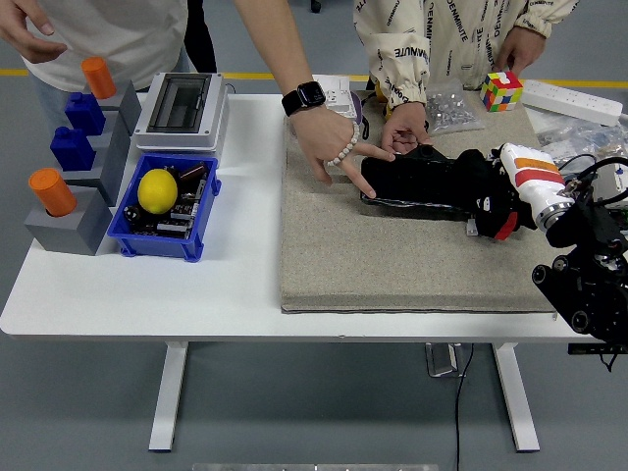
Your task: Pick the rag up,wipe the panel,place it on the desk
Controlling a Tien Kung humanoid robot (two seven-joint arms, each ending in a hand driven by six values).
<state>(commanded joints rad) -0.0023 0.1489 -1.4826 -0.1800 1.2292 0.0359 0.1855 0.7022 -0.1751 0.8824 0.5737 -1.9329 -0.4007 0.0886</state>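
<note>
- Head view: right hand (494, 204) lies on the black rag (422, 177), fingers pressed into its right end, gripping it.
- Panel stretches leftward from the hand, its top mostly uncovered, with the rag bunched at the hand.
- Panel's long axis runs left-right, its far end meeting two person's hands (339, 147).

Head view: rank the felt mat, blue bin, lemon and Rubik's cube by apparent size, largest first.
1. Felt mat
2. Blue bin
3. Lemon and Rubik's cube look close; the cube sits farther from the camera, so I won't rank them.
</note>
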